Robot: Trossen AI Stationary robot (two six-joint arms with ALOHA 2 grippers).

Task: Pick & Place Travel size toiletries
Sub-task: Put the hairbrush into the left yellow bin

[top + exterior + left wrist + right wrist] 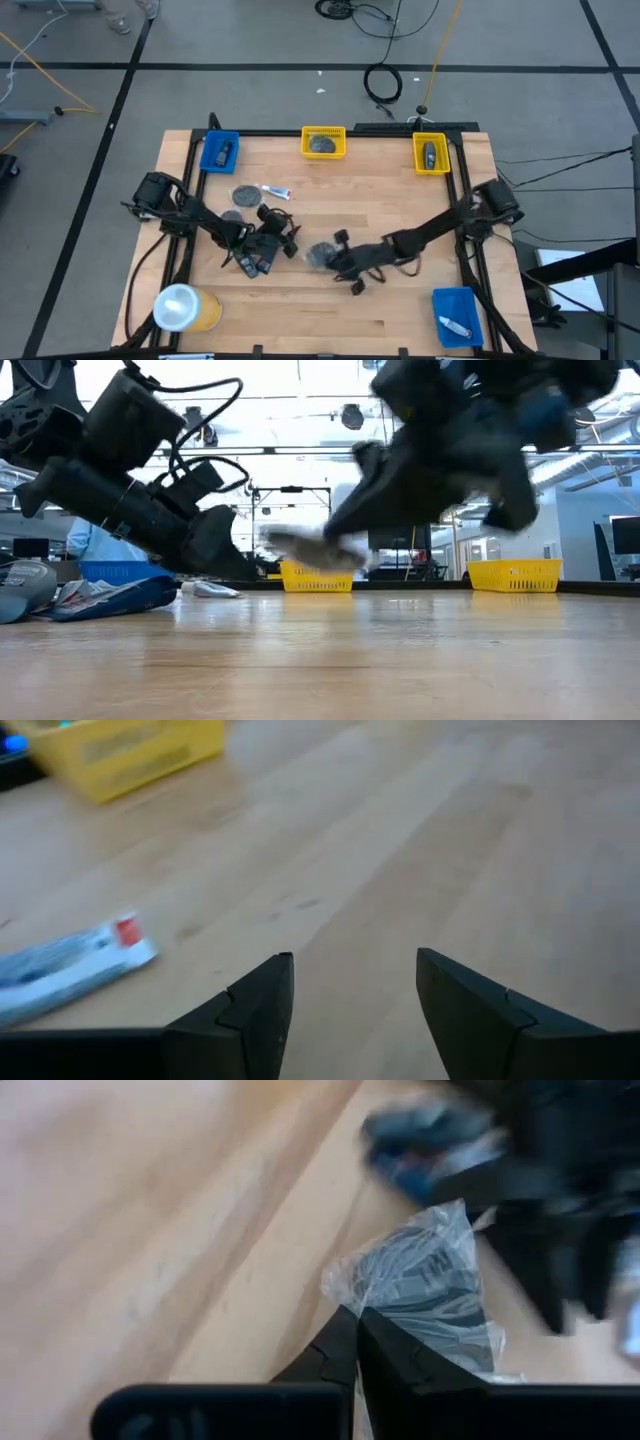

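While my right tool is pinched shut on the edge of a clear wrapper holding a grey disc, mid-bench and lifted, I judge it light, crinkly and slippery, best held by that film edge. Being round, it has no real long axis. My left tool stands apart, empty, near a white tube lying flat.

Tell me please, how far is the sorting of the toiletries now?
Partly done: all four bins hold an item, for example the blue bin. In hand: the right hand is shut on a wrapped grey disc. Left: a white tube and another grey disc lie near the open left hand.
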